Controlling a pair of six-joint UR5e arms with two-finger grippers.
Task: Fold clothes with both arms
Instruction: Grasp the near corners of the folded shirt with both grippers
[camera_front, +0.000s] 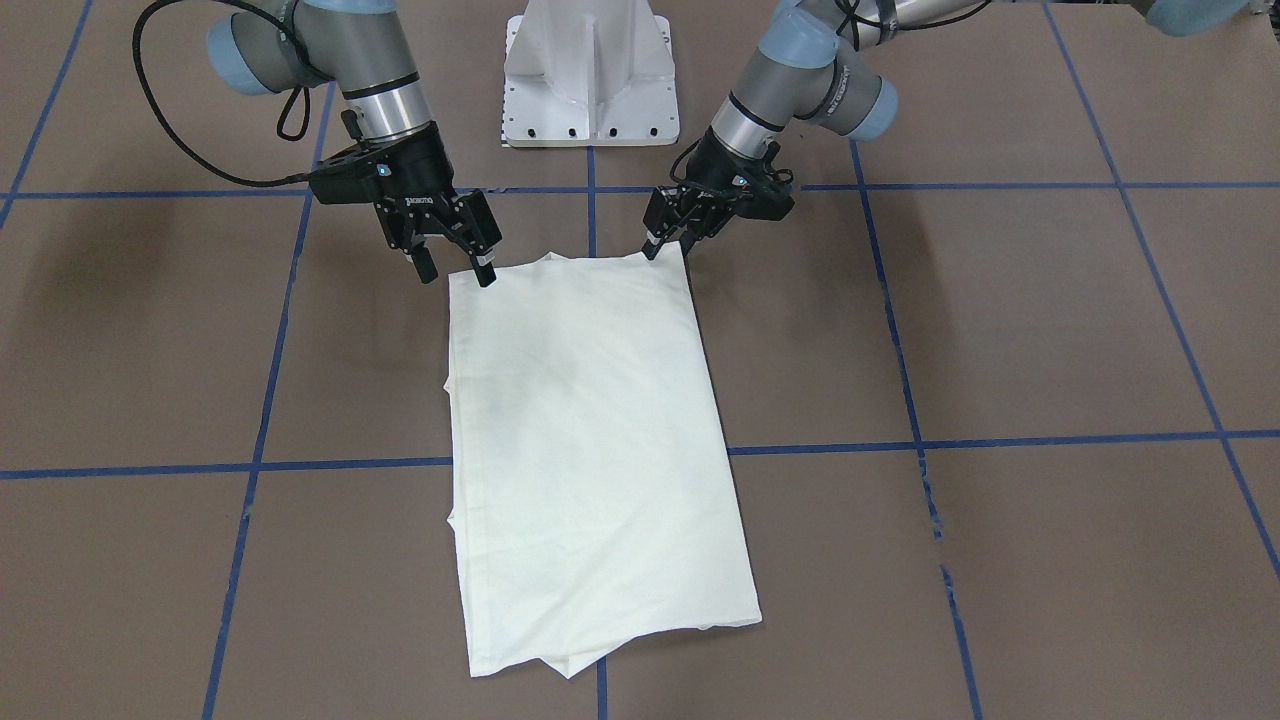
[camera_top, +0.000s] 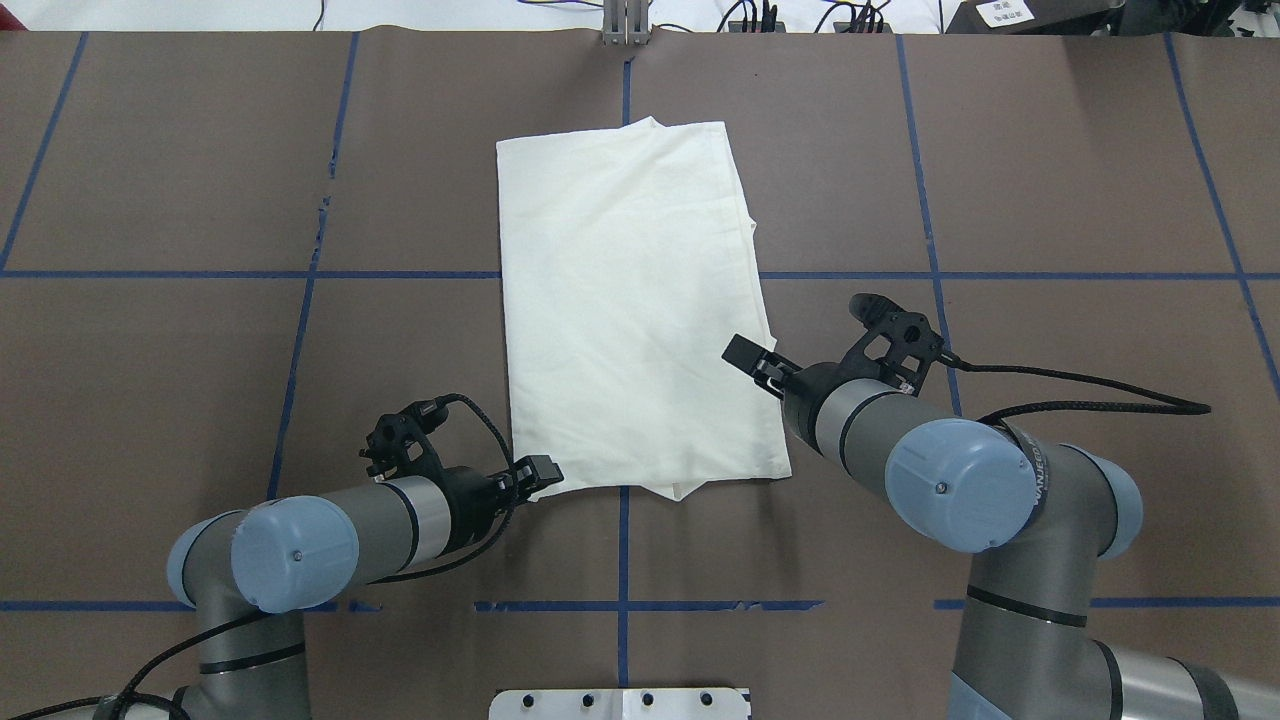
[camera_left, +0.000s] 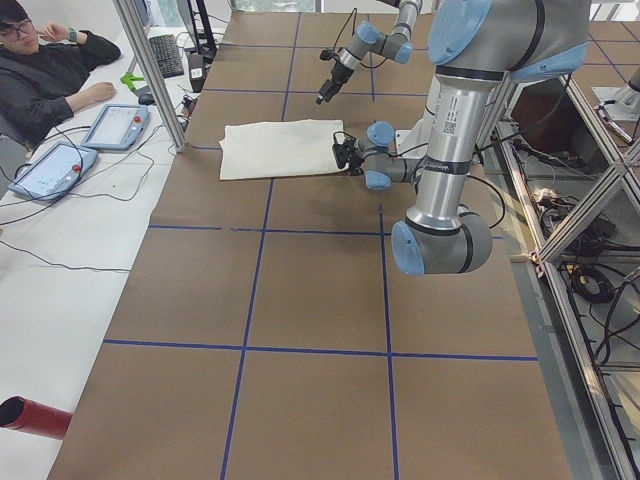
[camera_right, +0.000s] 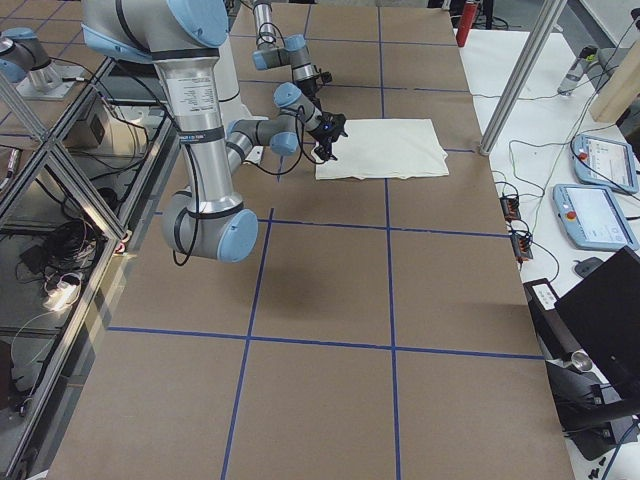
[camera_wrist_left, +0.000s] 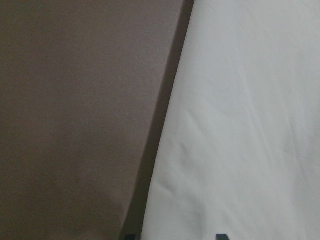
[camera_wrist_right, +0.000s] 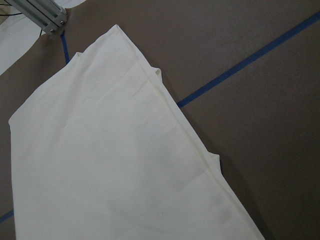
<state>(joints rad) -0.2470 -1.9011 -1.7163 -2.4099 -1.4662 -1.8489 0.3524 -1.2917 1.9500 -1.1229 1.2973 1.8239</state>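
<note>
The left arm (camera_top: 330, 535) reached low to the left corner of the shirt (camera_top: 630, 300) on the robot's side. The left gripper (camera_front: 668, 243) sat right at that corner, its fingers (camera_wrist_left: 221, 236) slightly apart, gripping nothing visible. The cream shirt lay flat on the brown table (camera_top: 200, 380), folded into a long rectangle. The right arm (camera_top: 900, 440) angled over the shirt's right edge. The right gripper (camera_front: 456, 270) hung raised above it, fingers spread wide and empty.

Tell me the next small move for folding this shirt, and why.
Probably lower the right gripper, jaws open, to the corner of the shirt below it. The left gripper sits low at the other robot-side corner, the shirt's edge filling its wrist view, while the right one hangs higher above the cloth. Both corners need gripping to fold.
</note>
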